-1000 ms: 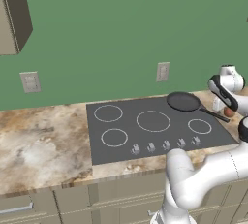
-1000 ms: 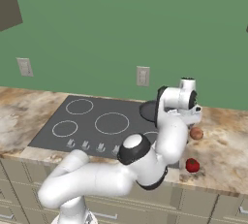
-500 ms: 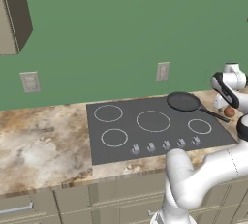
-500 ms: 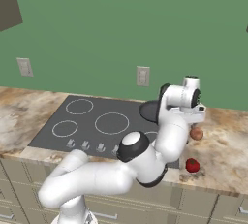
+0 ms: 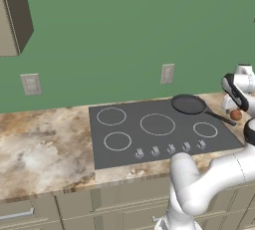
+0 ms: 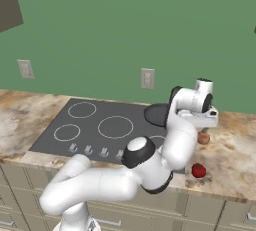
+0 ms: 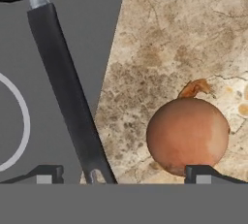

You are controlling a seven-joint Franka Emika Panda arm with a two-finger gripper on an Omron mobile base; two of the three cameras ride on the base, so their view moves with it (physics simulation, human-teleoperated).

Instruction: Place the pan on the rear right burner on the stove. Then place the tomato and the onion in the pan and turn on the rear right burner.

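The dark pan (image 5: 188, 104) sits on the stove (image 5: 149, 134) over the rear right burner, its long black handle (image 7: 68, 92) pointing out toward the counter. The brownish onion (image 7: 188, 136) lies on the marble counter just beside the handle's end. My gripper (image 7: 123, 174) hovers above them, open wide, with the handle's tip and the onion's near edge between its fingertips (image 7: 203, 172). It holds nothing. From the right base view the onion (image 6: 203, 137) lies under the hand, and the red tomato (image 6: 199, 170) rests nearer the counter's front edge.
A row of silver knobs (image 5: 169, 149) runs along the stove's front. A white burner ring (image 7: 19, 121) shows left of the handle. Marble counter (image 5: 45, 149) stretches to the left of the stove; outlets (image 5: 167, 73) sit on the green wall.
The hand has drifted slightly to the right over the onion, its jaws staying wide. Pan, onion and tomato have not moved.
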